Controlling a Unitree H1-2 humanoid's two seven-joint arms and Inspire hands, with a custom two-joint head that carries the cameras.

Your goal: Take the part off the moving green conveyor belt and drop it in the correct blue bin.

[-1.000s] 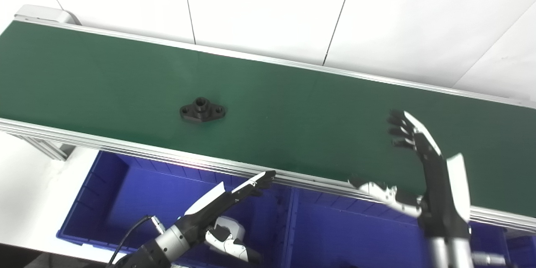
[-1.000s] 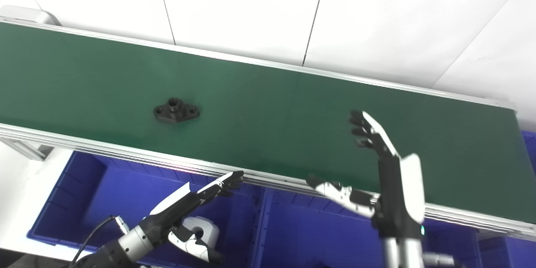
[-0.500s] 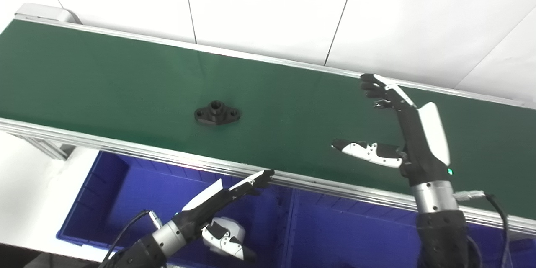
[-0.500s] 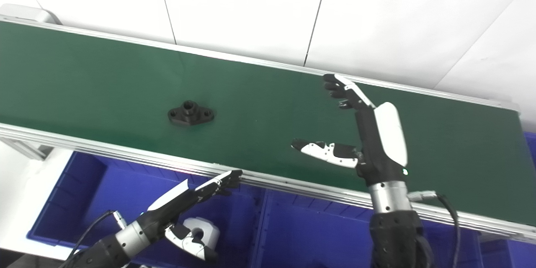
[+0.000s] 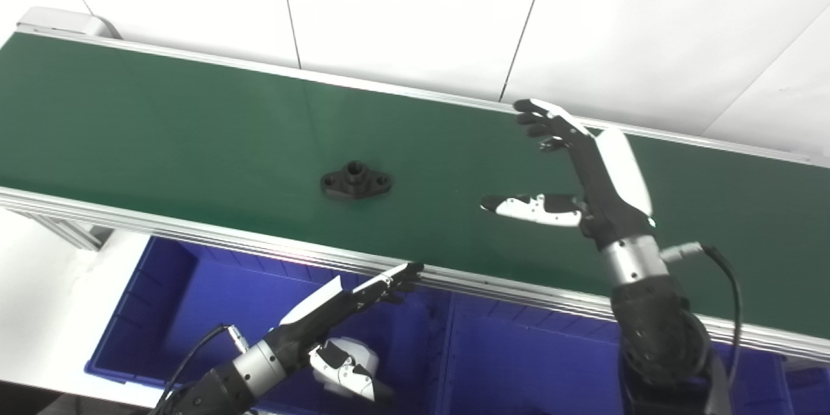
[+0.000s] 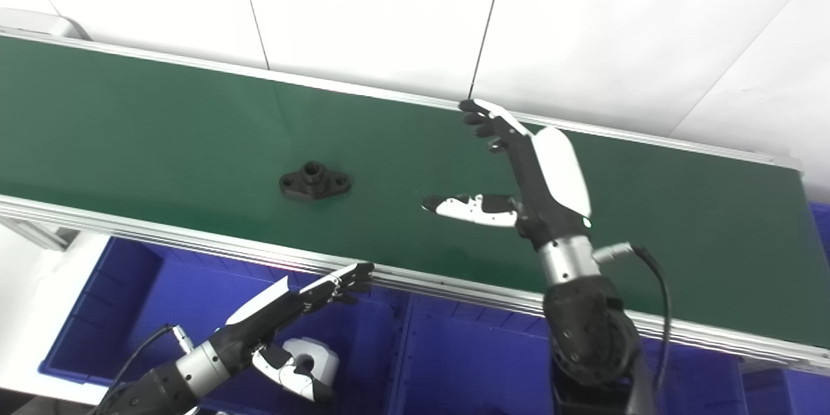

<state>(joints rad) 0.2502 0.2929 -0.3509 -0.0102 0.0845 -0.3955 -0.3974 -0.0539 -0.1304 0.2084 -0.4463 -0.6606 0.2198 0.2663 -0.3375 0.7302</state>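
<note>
1. Lower left of the frame: the left hand (image 5: 337, 301) hovers over a blue bin (image 5: 162, 311), fingers straight and spread, holding nothing.
2. Centre left: the black flanged part (image 5: 356, 179) lies flat on the green conveyor belt (image 5: 162, 123).
3. Right of centre: the right hand (image 5: 583, 162) is above the belt, fingers and thumb wide apart, well clear of the part.

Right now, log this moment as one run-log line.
part: black flanged part on green belt, ungrasped | right hand: open above belt, right of part | left hand: open over blue bin
</note>
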